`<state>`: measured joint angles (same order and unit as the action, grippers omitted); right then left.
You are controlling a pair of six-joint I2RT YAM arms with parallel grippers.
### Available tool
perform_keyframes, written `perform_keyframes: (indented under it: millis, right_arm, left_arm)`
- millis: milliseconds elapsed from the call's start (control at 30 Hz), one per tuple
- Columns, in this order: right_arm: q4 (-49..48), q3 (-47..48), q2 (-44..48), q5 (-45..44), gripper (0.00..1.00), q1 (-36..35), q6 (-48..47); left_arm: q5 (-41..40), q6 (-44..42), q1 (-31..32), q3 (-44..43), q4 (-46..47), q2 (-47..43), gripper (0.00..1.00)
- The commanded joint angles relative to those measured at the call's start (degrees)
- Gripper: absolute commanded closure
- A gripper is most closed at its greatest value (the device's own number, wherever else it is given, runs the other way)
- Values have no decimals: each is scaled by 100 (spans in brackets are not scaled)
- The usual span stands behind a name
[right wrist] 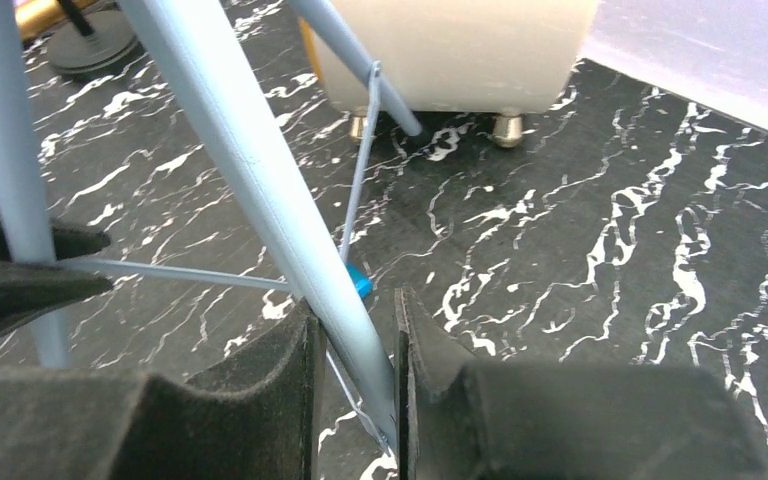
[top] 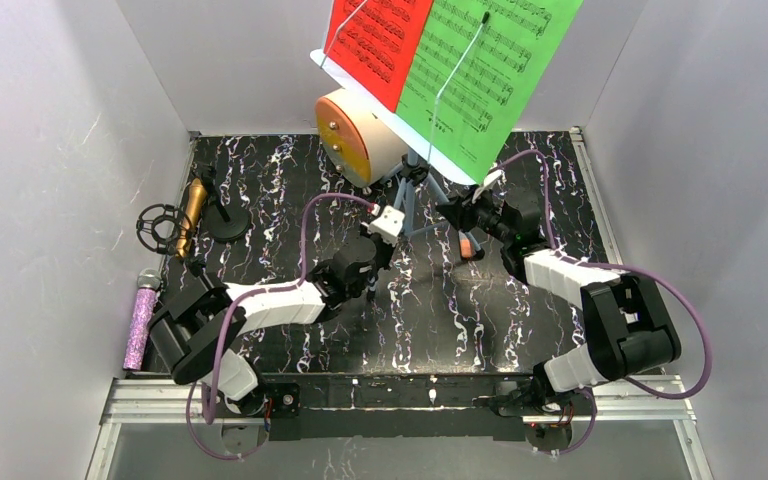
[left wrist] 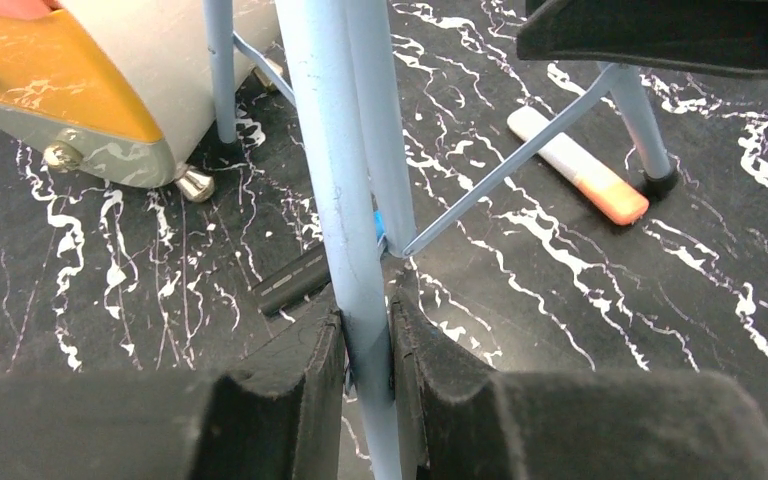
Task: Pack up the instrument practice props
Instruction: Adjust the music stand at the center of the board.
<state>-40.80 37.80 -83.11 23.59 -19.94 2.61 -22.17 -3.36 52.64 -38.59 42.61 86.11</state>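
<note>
- Pads (left wrist: pixel 300 370) of the left gripper (left wrist: pixel 367 325) are clenched on one pale-blue leg of the stand (left wrist: pixel 340 180), pressing it from both sides.
- The right gripper (right wrist: pixel 355 325) grasps another leg of the stand. The slanted tube fills the gap between its fingers.
- Thin braces run from the legs to a small blue collar (right wrist: pixel 360 283) just beyond both grippers.
- The stand is upright at the middle back of the table. Its tray is tilted and carries a red sheet (top: pixel 380 40) on the left and a green sheet (top: pixel 490 70) on the right, side by side.
- A white marker (left wrist: pixel 580 165) with an orange end lies flat near one stand foot.
- The round cream cabinet (top: pixel 360 135) with an orange face stands on brass feet just behind the stand's legs.
- At the left back, well apart from the arms, the gold mic (top: pixel 193 205) sits in a black holder (top: pixel 160 228), beside a round black base (top: pixel 228 222).
- The purple mic (top: pixel 141 325) lies flat at the left edge, near the left arm's base.
- The surface is a black mat (top: pixel 460 320) veined with white like marble, and it covers the table up to a metal rail (top: pixel 410 395) at the near edge.
- Plain white walls (top: pixel 50 150) close the space on the left, back and right.
</note>
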Motion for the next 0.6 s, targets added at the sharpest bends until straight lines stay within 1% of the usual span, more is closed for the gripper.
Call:
perform_keyframes:
  millis: [0,67,133,233,300,367,467,567]
  right_arm:
    - [706,240,-564,-759,98,-97,647]
    - [693,227,-539,-752,95,-90,601]
    - [722,203,-472,-733,91,-89,572]
    - [861,159,-307,-781,77,-96,552]
    - [910,111,-172,-871,71,-89,560]
    - [994,89,-72,-978,60,-92,597]
    - [1132,57,75,-1003,40,-93,663]
    - [1223,26,256,-971,25,-91,792]
  left_arm:
    - [1215,268,559,-281,-229,419,100]
    - [1215,300,594,-356,-186,519,100]
    - [1195,297,619,-393,-154,574,100]
    - [1125,519,633,-403,-113,612,100]
    - [1028,553,633,-434,-113,660,100]
    - [978,587,633,-452,-113,723,98]
    - [962,684,633,-473,-136,779,94]
    - [908,781,633,-467,-178,733,88]
